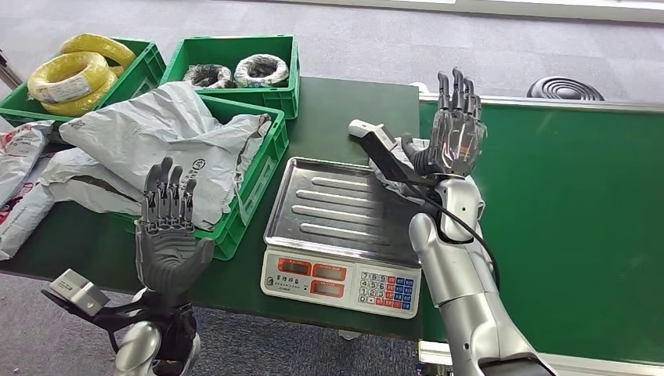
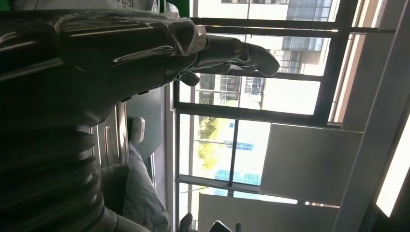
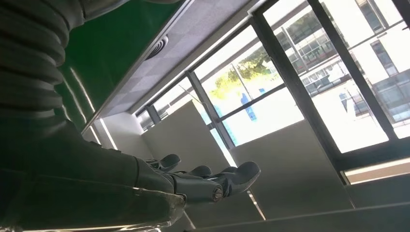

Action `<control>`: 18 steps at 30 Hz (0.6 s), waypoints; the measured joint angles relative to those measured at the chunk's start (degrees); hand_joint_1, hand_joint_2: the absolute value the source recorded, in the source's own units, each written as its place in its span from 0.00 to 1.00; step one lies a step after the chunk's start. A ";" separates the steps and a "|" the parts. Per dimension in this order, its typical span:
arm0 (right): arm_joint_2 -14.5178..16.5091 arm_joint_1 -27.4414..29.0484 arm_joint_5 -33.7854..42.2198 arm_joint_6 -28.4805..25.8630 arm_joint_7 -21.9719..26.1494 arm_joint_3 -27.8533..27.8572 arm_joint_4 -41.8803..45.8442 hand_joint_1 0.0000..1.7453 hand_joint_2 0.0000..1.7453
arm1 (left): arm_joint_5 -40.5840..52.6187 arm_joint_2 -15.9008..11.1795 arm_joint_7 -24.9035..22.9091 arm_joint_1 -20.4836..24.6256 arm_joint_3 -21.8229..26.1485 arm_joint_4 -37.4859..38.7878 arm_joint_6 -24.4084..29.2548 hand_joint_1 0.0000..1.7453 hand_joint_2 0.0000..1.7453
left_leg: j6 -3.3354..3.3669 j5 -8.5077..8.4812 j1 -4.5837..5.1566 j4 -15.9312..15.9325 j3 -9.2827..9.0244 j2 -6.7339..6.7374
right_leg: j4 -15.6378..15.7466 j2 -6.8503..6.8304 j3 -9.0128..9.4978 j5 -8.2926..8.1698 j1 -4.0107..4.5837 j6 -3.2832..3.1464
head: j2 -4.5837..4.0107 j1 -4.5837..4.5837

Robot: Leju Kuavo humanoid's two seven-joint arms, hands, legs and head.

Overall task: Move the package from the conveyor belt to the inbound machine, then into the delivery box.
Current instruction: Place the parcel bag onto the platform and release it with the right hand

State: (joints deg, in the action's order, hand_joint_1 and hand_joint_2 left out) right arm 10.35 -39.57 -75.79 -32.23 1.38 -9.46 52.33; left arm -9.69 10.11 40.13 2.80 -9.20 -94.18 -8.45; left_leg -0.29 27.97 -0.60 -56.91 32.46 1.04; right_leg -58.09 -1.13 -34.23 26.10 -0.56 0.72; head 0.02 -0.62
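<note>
Both hands, the left hand (image 1: 166, 227) and right hand (image 1: 454, 133), are raised with fingers apart and holding nothing, while grey packages (image 1: 156, 137) lie piled in the green crate (image 1: 254, 188) beside the scale (image 1: 344, 235).

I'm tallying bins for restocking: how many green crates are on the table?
3. One far left with yellow coils, one beside it with dark and white coils, and a nearer one heaped with grey packages. More may lie past the left edge.

left hand (image 1: 166, 227) raised, empty, right hand (image 1: 456, 133) likewise
</note>
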 joint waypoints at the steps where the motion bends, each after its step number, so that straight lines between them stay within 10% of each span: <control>1: -0.11 0.55 0.07 0.03 -0.03 0.25 1.62 0.00 1.00 | 0.01 -0.05 0.00 -0.09 0.02 0.00 0.04 0.00 1.00 | 0.00 0.00 0.00 0.00 0.00 0.00 | 0.00 0.00 0.00 0.00 0.00 0.00 | 0.00 0.00; 18: -2.05 10.53 3.44 -1.72 1.64 3.34 24.54 0.00 1.00 | 4.88 0.14 0.00 -3.37 0.29 -4.30 3.70 0.00 1.00 | 0.00 0.01 0.00 0.00 -0.02 -0.01 | 0.02 -0.01 0.00 0.01 0.00 0.00 | 0.00 0.00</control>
State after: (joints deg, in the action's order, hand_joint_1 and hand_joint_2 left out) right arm 8.29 -29.03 -72.35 -33.95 3.02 -6.13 76.87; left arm -4.81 10.25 40.13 -0.57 -8.91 -98.49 -4.75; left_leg -0.28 27.98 -0.61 -56.91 32.44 1.03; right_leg -58.07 -1.14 -34.23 26.11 -0.55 0.72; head 0.02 -0.62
